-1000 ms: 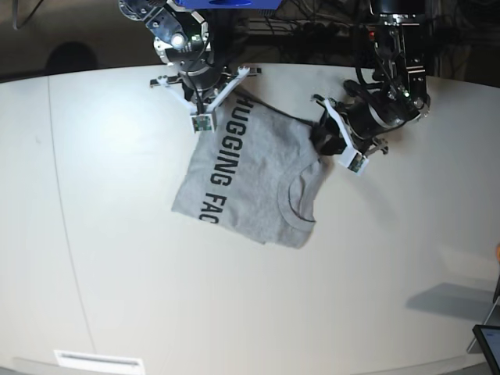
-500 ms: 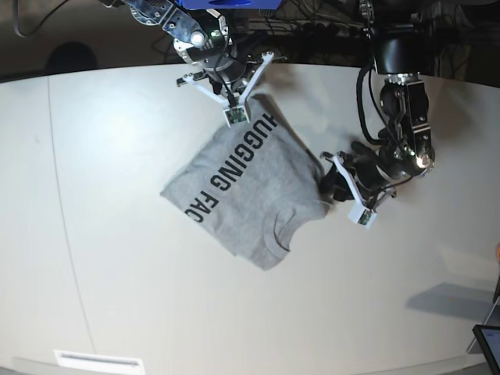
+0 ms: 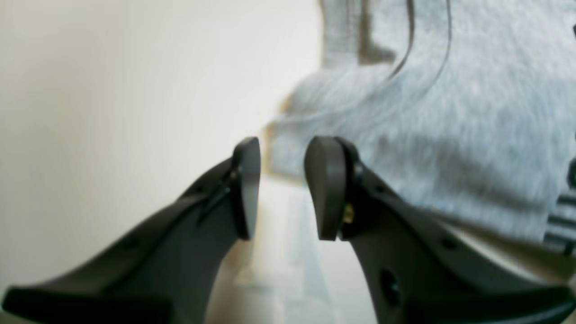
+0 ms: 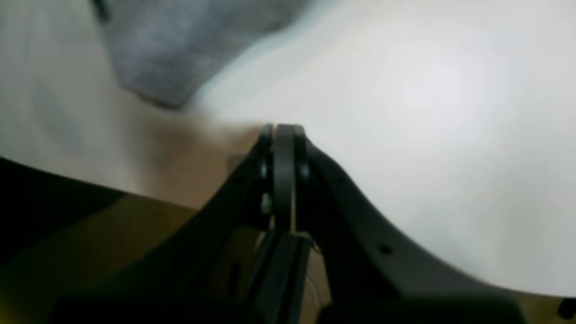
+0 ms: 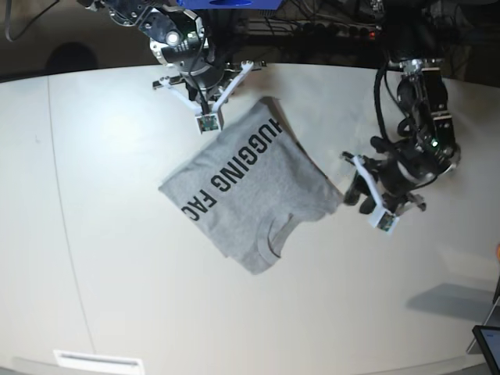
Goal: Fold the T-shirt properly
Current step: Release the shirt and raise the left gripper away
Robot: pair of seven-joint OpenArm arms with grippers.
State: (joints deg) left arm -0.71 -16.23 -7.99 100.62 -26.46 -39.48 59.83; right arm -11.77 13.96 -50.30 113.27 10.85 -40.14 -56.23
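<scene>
The T-shirt (image 5: 246, 187) is lying on the white surface (image 5: 117, 266), partly folded and turned at a slant, with the black letters facing up and the neck hole near the front edge. It is looking like the robot is in the middle of the folding, between one fold and the next, and nothing is lifting the cloth right now. The left fingers (image 3: 282, 186) are moving quickly well above the surface just beside a corner of the shirt. They are standing partly open with a small gap, and nothing is between them. They are not touching the cloth, as far as the wrist view is showing. The right fingers (image 4: 283, 144) are pressed tight together with nothing in them, and they are hanging over bare surface near the shirt's far edge, with a bit of grey cloth showing off to one side. For the next move, I am thinking each arm is needing to pick an edge or corner of the shirt, pinch it well, and bring it over so the shirt is getting smaller and neater. The right fingers are needing to open first.
</scene>
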